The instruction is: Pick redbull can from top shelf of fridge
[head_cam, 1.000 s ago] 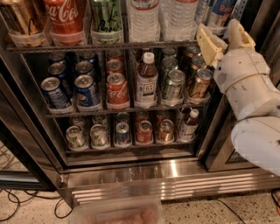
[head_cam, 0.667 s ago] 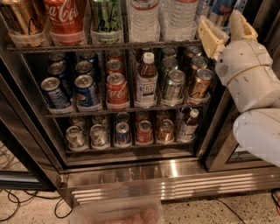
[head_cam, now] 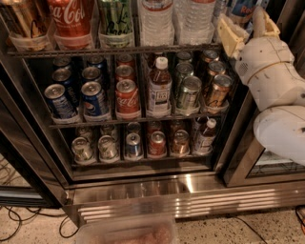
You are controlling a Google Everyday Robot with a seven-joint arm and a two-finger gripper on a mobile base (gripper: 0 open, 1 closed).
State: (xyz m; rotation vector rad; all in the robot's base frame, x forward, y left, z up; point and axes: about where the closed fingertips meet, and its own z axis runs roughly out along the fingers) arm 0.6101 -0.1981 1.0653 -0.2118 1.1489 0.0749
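- Slightly shifted since a second ago: gripper (head_cam: 244, 23), still level with the top shelf (head_cam: 114, 49) of the fridge (head_cam: 143, 183); Coca-Cola can (head_cam: 71, 19) and water bottles (head_cam: 190, 19) unmoved.
- Fingers (head_cam: 230, 37) spread well apart, holding nothing; tips aimed up and into the fridge.
- At the far right of the top shelf, redbull can (head_cam: 239, 8); upright, long axis vertical, upper part cut off by the frame edge; seen in the gap between the two fingers, just past the tips; cannot tell whether already bracketed in depth or still behind.
- Probably calls for a short push inward and a little upward to bring the can body between the fingers before closing; water bottles just beside the can, so little room on that side.
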